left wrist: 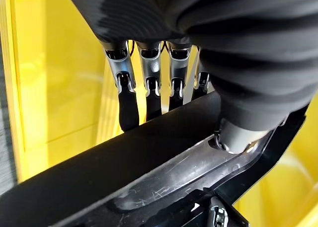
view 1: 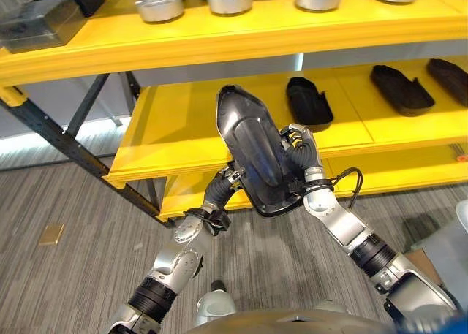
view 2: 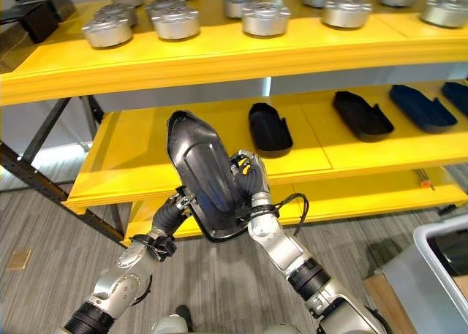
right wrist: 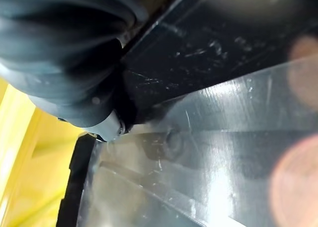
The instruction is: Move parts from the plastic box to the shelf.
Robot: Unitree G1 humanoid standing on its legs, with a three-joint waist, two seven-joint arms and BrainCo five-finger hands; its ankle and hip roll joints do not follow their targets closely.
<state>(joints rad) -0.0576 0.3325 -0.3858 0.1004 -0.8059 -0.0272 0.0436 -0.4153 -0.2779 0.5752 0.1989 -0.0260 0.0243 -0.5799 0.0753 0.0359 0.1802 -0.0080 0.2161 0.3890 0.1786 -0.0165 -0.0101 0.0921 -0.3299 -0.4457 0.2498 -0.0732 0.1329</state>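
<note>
- While raised before the yellow middle shelf (view 1: 183, 129), the black part (view 1: 252, 147) stands tilted between both hands.
- Left hand (left wrist: 149, 83): fingers behind the part, thumb in front, pinching its edge.
- Right hand (view 1: 301, 155): fingers curled on the opposite edge.

Both arms raised and bent inward; left hand (view 2: 180, 201) and right hand (view 2: 248, 175) clamped on opposite edges of the black part (view 2: 201, 175), fingers (left wrist: 128, 100) curled behind it.

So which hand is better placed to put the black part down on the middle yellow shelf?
Probably the right hand: it grips the black part higher on its side, close to the middle yellow shelf. The left hand holds the lower edge, further from that shelf.
</note>
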